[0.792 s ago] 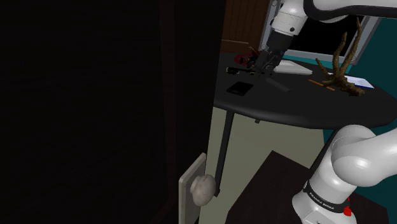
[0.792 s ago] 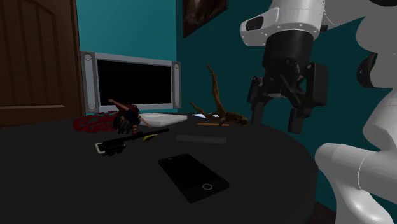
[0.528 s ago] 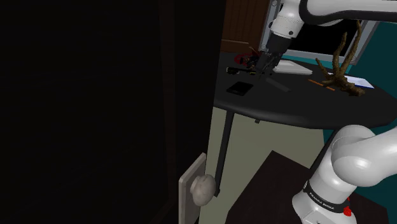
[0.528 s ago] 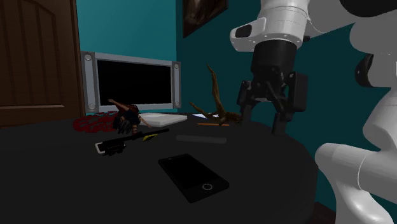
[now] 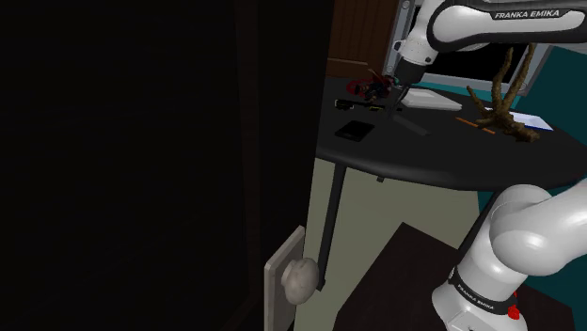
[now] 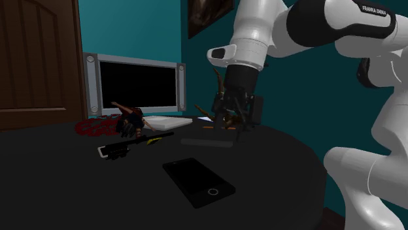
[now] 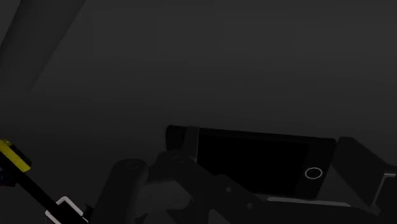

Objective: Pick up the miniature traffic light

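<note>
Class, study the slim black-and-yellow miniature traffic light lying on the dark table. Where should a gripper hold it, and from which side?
Probably the thin middle of the miniature traffic light, coming straight down from above and closing across its length. It lies flat on the table, so its narrow width looks the easiest span to clasp.

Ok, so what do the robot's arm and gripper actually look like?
The arm is glossy white in rounded segments, with dark bands at the joints; one band carries white FRANKA EMIKA lettering. The gripper is all black, with two jaws. A black ring near the base has white lettering and a red spot.
</note>
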Available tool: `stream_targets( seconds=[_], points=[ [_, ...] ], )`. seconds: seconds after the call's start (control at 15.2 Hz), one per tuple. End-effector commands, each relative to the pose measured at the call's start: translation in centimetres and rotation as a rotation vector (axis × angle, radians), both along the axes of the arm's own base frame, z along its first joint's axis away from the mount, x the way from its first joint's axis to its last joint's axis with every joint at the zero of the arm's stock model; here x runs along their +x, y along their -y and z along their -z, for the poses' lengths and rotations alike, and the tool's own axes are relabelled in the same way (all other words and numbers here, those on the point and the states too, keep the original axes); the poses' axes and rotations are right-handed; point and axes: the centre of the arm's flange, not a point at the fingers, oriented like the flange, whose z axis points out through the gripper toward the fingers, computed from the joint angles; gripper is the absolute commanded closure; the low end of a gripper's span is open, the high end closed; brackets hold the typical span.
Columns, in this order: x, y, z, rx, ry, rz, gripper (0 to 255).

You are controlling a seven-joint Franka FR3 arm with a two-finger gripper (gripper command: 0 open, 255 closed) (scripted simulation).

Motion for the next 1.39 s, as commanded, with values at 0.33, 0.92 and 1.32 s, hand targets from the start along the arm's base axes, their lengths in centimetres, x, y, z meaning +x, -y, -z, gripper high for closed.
stream_targets(
  seconds=[0.33,0.92,1.32],
  points=[
    [3.8,7.4,1.4,-0.09,0.001,-0.16,0],
    [10.3,16.0,2.3,-0.203,0.002,-0.36,0],
    [15.5,21.0,2.5,-0.278,0.003,-0.494,0]
  ],
)
